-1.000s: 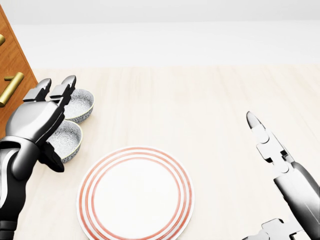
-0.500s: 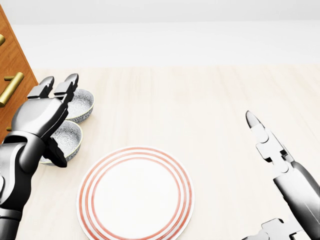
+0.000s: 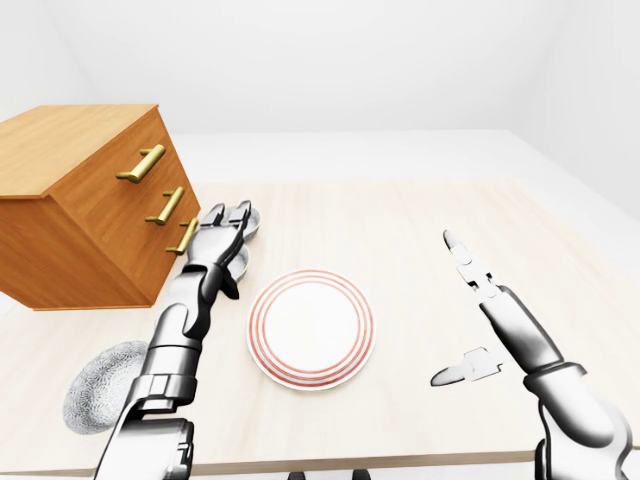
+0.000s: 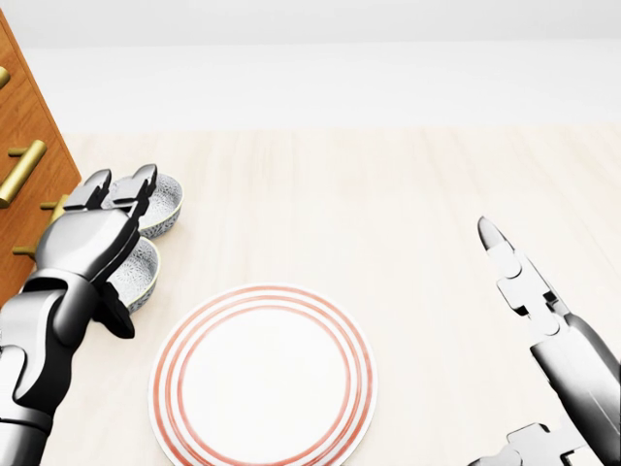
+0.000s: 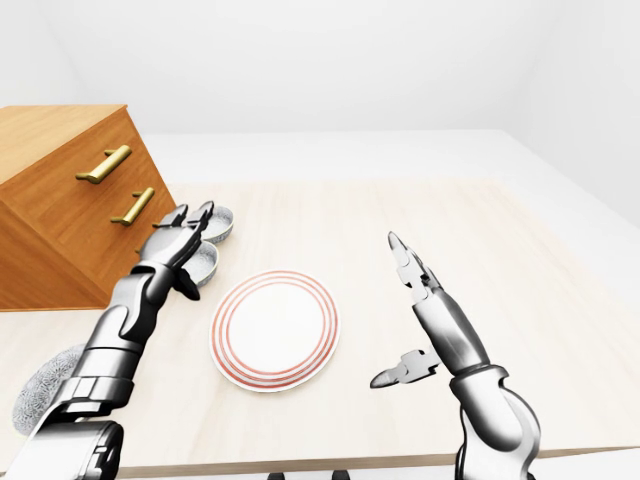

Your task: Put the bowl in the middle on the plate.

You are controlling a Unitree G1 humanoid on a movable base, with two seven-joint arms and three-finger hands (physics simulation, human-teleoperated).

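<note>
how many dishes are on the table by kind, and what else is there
speckled bowls: 3 (far bowl, middle bowl under the open left hand, near bowl)
red-ringed plate: 1
wooden drawer chest: 1
total: 5 things on the table

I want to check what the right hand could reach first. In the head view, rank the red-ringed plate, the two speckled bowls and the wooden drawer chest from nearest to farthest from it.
1. Red-ringed white plate, lower centre, left of the right hand.
2. Nearer speckled grey bowl, left side, under the left hand.
3. Upper speckled grey bowl, just above it.
4. Wooden drawer chest, far left edge.
</note>
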